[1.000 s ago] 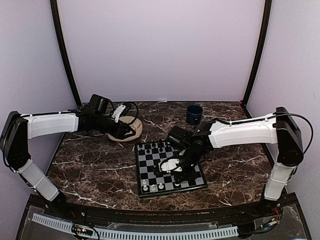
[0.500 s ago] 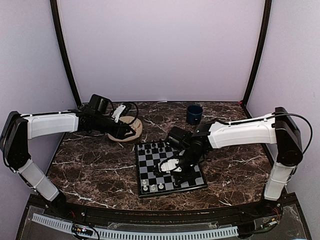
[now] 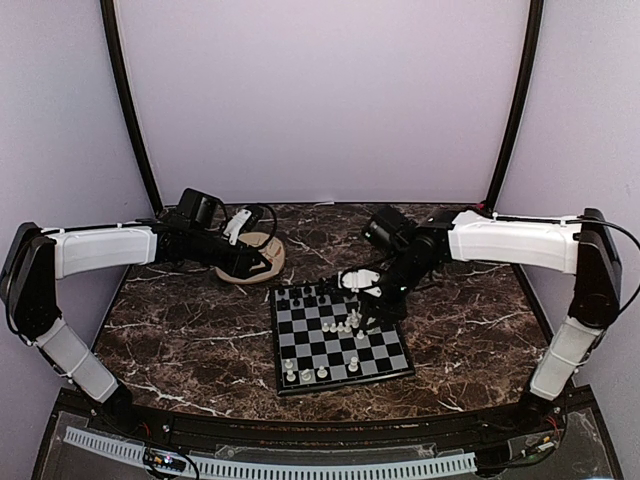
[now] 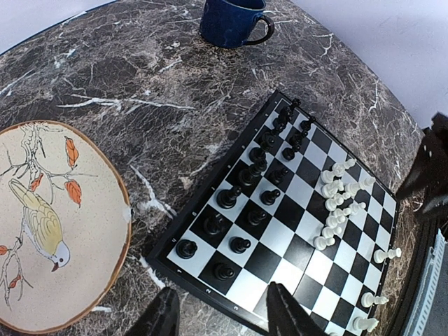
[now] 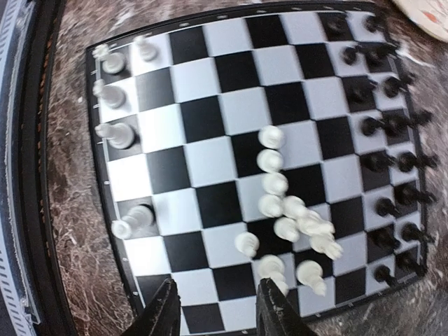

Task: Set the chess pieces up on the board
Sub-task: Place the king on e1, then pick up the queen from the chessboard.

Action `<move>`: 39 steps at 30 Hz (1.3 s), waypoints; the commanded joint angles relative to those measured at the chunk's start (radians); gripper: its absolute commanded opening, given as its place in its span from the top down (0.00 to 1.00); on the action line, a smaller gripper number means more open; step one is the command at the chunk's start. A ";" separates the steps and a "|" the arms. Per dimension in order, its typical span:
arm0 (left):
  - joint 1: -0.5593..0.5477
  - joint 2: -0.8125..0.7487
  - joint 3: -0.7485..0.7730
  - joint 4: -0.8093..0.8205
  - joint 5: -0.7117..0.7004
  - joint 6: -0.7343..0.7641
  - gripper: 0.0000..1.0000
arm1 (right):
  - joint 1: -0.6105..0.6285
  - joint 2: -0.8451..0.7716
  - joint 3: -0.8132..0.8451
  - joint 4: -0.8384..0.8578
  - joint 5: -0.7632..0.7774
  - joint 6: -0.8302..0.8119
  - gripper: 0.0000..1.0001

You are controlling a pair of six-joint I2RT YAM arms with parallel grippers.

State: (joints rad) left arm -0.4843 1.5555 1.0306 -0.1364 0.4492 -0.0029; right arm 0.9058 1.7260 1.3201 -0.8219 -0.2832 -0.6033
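Centrally on the dark brown, white-veined marble bench (image 3: pixel 200 340) lies the small square chessboard with black and light-grey checks and a black rim (image 3: pixel 338 383), just beside the round beige plate painted with a bird and red leaves (image 4: pixel 63 224). The tiny black chessmen (image 5: pixel 381 162) stand in two rows along the board's far edge, the side nearer the dark blue mug (image 4: pixel 227 21). The tiny cream-white chessmen (image 5: pixel 283 206) are not in rows. Most crowd together in a loose cluster on the middle squares towards the right side, touching or nearly touching one another, and whether all of them stand upright cannot be told. A few more white ones are spread along the near edge, well apart from the cluster.

The right claw (image 5: pixel 218 311) hangs over the board's right side close to the white cluster, its two black fingers apart with nothing between them. The left claw (image 4: pixel 220 318) hangs between the plate and the board's far-left corner, its fingers likewise apart and empty. The mug stands on the bench beyond the board, well apart from it.
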 commanded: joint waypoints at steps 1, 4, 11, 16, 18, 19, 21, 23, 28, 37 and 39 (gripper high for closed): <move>0.002 -0.014 -0.007 0.011 0.022 0.006 0.55 | -0.088 -0.050 -0.023 0.061 0.009 0.066 0.64; 0.002 -0.015 -0.006 0.013 0.022 0.007 0.55 | -0.116 -0.050 -0.054 0.092 0.048 0.086 0.66; 0.001 -0.022 -0.011 0.011 0.011 0.010 0.55 | -0.129 -0.008 -0.074 0.099 0.031 0.085 0.68; 0.001 -0.025 -0.009 0.007 0.011 0.012 0.55 | -0.128 0.038 -0.061 0.099 0.025 0.090 0.66; 0.001 -0.026 -0.008 0.006 0.011 0.012 0.55 | -0.128 0.052 -0.057 0.103 0.044 0.098 0.66; 0.001 -0.027 -0.009 0.006 0.011 0.012 0.55 | -0.128 0.059 -0.055 0.106 0.057 0.103 0.66; 0.000 -0.028 -0.006 0.003 0.011 0.012 0.55 | -0.129 0.073 -0.049 0.111 0.080 0.110 0.66; 0.001 -0.028 -0.007 0.002 0.011 0.013 0.55 | -0.128 0.084 -0.045 0.114 0.091 0.112 0.66; 0.000 -0.029 -0.005 0.001 0.011 0.012 0.55 | -0.128 0.107 -0.035 0.118 0.084 0.119 0.67; 0.001 -0.026 -0.003 -0.002 0.009 0.013 0.55 | -0.128 0.124 0.000 0.102 0.046 0.123 0.77; 0.000 -0.024 -0.002 -0.003 0.007 0.015 0.55 | -0.126 0.123 0.003 0.097 0.042 0.120 0.79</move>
State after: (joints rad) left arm -0.4843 1.5555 1.0306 -0.1364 0.4530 -0.0025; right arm 0.7803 1.8423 1.2922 -0.7303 -0.2173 -0.4881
